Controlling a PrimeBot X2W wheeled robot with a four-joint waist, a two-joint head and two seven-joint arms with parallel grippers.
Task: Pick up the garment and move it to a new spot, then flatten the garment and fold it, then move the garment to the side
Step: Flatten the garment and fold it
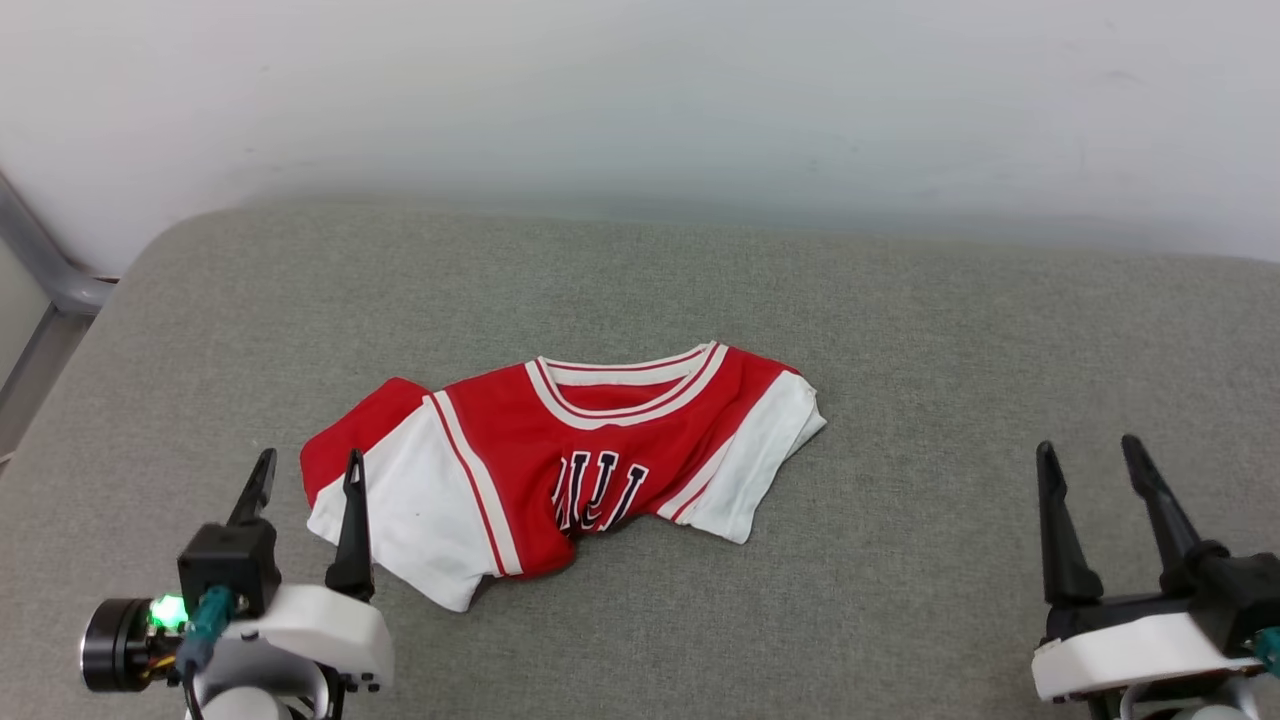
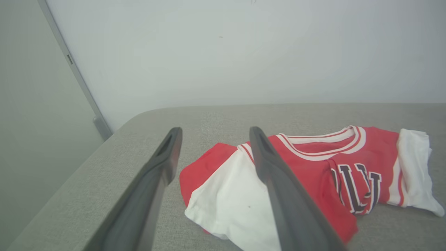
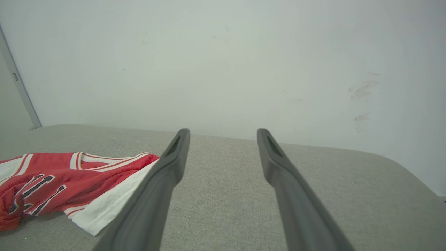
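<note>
The garment [image 1: 560, 470], a red jersey T-shirt with white sleeves and black letters, lies folded and a little rumpled on the grey cushioned surface [image 1: 900, 330], neck toward the wall. My left gripper [image 1: 310, 472] stands open at the lower left, its fingertips at the garment's near left edge, with nothing between them. The left wrist view shows the garment [image 2: 313, 167] just beyond the open left gripper [image 2: 215, 134]. At the lower right, my right gripper [image 1: 1088, 450] is open and well apart from the garment. In the right wrist view the garment [image 3: 69, 177] lies left of the open right gripper [image 3: 223, 134].
A pale wall [image 1: 640, 100] runs right behind the grey surface. A grey metal frame bar [image 1: 40, 260] stands at the far left past the rounded corner. The surface's right corner [image 3: 400, 167] curves away near the wall.
</note>
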